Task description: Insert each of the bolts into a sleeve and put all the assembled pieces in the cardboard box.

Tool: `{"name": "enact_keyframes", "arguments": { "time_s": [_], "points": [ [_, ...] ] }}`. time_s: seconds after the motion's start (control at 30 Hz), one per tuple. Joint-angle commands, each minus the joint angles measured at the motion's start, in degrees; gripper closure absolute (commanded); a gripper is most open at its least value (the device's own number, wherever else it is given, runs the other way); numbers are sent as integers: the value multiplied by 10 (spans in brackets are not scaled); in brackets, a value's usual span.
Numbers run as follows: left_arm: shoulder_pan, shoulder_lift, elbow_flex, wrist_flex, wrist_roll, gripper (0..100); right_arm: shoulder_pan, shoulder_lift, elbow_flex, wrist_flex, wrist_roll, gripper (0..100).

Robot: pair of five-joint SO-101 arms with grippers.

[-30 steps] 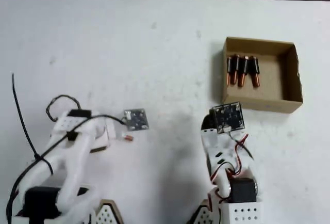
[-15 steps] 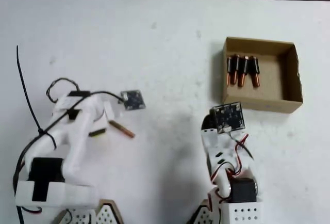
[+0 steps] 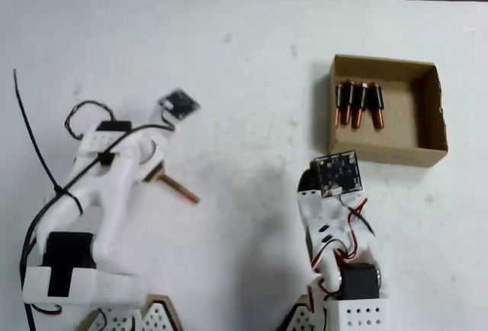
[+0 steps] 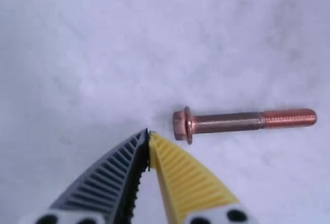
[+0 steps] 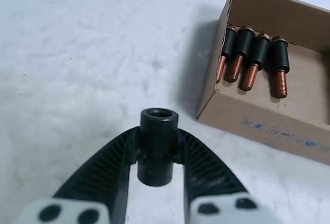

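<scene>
A copper bolt (image 4: 242, 122) lies flat on the white table, also in the high view as the bolt (image 3: 178, 189) beside the left arm. My left gripper (image 4: 148, 133) is shut with nothing in it, its fingertips just short of the bolt's head. My right gripper (image 5: 156, 154) is shut on a black sleeve (image 5: 158, 144), held upright with its bore facing up, near the cardboard box (image 5: 268, 118). Several bolts in black sleeves (image 5: 252, 59) lie side by side in the box (image 3: 427, 144).
The right arm (image 3: 333, 224) stands in front of the box at the table's near edge. The left arm (image 3: 99, 194) with its black cable is at the near left. A dark edge runs behind the far side of the table.
The left arm has reached further out over the table. The bolt that showed at its gripper now lies free on the table. The right arm has kept still.
</scene>
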Motion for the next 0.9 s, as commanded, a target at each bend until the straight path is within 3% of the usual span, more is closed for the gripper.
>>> {"name": "enact_keyframes", "arguments": {
  "time_s": [0.0,0.23,0.53,0.87],
  "points": [
    [5,-1,-76,81,53,978,2,-6,-3,-15,-1,983],
    [4,-1,-132,184,55,978,1,-6,-3,-15,-1,983],
    [28,-4,-149,214,181,978,0,-6,-3,-15,-1,983],
    [66,-163,-176,306,200,978,0,-6,-3,-15,-1,983]
  ]
}}
